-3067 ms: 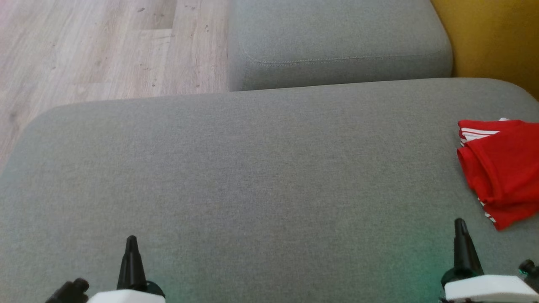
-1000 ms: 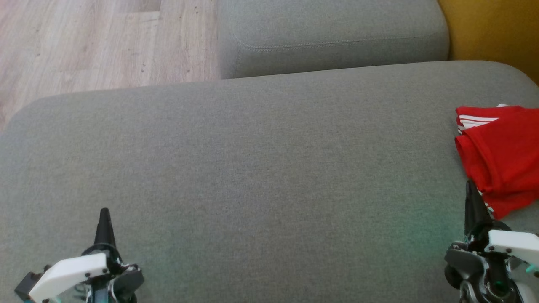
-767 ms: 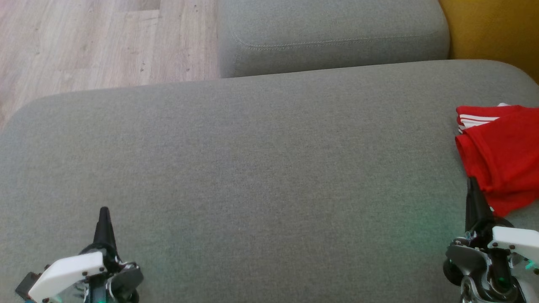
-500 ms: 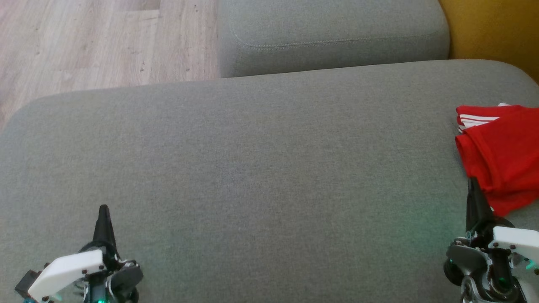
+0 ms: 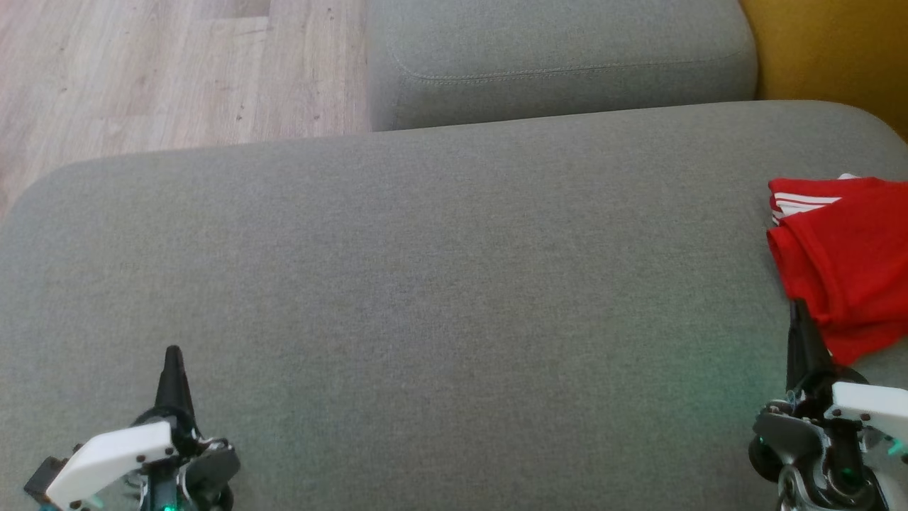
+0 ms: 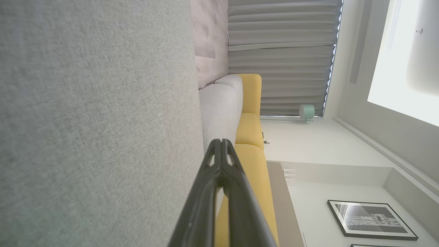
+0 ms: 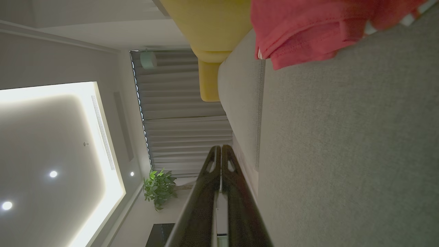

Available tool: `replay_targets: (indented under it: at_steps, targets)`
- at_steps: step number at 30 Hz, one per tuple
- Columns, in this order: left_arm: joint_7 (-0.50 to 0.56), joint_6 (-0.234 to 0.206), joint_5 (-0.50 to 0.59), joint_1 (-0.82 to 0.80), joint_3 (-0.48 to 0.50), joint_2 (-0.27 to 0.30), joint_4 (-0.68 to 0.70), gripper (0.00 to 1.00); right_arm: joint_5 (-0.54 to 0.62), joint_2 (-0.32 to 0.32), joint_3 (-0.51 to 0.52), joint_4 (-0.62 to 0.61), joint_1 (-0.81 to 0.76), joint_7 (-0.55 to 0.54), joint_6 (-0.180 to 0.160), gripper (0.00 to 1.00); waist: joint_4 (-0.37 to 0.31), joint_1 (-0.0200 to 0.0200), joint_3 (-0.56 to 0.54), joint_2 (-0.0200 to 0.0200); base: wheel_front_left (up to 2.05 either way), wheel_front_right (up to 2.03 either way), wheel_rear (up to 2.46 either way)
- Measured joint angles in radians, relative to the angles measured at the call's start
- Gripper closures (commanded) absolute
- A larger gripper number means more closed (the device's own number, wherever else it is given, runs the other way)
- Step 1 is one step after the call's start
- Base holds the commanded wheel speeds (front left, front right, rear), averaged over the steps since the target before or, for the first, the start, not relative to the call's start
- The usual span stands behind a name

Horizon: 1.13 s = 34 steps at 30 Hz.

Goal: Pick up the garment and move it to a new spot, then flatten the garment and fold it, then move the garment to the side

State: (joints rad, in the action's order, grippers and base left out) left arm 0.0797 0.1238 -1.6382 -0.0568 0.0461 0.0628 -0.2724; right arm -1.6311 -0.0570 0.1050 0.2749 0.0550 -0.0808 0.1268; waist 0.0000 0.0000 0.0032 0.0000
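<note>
The big grey cushion is serving as the work surface, and most of it is lying bare. The red garment, with white stripes showing at its far corner, is sitting at the cushion's right end as a loosely doubled bundle, partly running out of the head view. Neither arm is holding it. The right jaws are pressed together and pointing at the garment's near edge, with the tip just beside the cloth; I cannot tell whether it is touching. The left jaws are also pressed together and are hovering over the cushion's near left part, well apart from the garment.

Judging from a bundle already lying off to the side and two empty arms, the robot is either finishing the last step or getting ready for a first pick; the pictures are not settling which. If a pick is coming, the right jaws are needing to spread first, then come down on a raised fold at the near edge so as to catch cloth and not the cushion's weave. The loose layers are looking likely to slide apart under a shallow pinch.

Beyond the cushion's far edge, a pale wood floor is showing on the left and a second grey cushion is standing against it on the right, with yellow upholstery past the far right corner. Grey curtains are hanging further off, a framed picture is hanging on a white wall, and a small potted plant is standing by the curtains.
</note>
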Motion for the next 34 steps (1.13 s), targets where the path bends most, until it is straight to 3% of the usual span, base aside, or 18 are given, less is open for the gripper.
replay_targets:
  at_steps: [34]
  targets:
    - [0.013, 0.000, 0.003, 0.000, 0.015, -0.007, 0.000, 1.00, 0.004, 0.002, 0.007, 0.000, 0.000, -0.011, 0.000, 1.00, 0.000, 0.0000, 0.000, 0.0000, 0.00, 0.00, 0.00]
